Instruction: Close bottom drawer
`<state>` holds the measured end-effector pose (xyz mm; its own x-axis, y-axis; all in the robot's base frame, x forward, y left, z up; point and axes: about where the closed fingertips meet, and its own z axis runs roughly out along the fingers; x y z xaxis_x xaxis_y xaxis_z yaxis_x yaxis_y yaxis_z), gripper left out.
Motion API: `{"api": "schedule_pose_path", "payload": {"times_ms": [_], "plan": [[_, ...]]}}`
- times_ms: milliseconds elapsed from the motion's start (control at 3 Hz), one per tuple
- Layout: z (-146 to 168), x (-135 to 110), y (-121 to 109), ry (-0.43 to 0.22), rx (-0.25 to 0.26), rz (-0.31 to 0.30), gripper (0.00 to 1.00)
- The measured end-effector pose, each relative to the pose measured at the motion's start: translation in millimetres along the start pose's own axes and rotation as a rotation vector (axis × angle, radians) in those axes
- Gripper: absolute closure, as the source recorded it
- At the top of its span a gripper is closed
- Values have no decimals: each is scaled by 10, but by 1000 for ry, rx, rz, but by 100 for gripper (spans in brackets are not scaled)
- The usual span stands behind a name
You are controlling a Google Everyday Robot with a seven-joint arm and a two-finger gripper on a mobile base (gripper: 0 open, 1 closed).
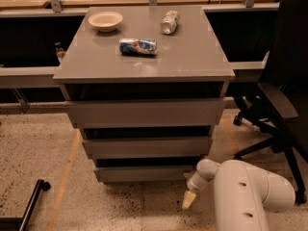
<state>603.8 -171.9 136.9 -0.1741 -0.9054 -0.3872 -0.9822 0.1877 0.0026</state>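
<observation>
The bottom drawer (144,173) is the lowest of three grey fronts on the cabinet, with a dark gap above it; it sits stepped back under the middle front. My white arm comes in from the lower right. My gripper (189,199) hangs just right of and below the bottom drawer's right corner, pointing down at the floor, one finger against the drawer front.
The cabinet top (187,52) holds a shallow bowl (105,20), two lying cans. A black office chair (281,95) stands close on the right. A black bar with a wheel (33,198) lies on the floor at lower left.
</observation>
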Motion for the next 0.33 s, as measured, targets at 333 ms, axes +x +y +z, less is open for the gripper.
{"api": "schedule_pose_path", "payload": {"times_ms": [333], "plan": [[1,0,1,0,0,0,0]]}}
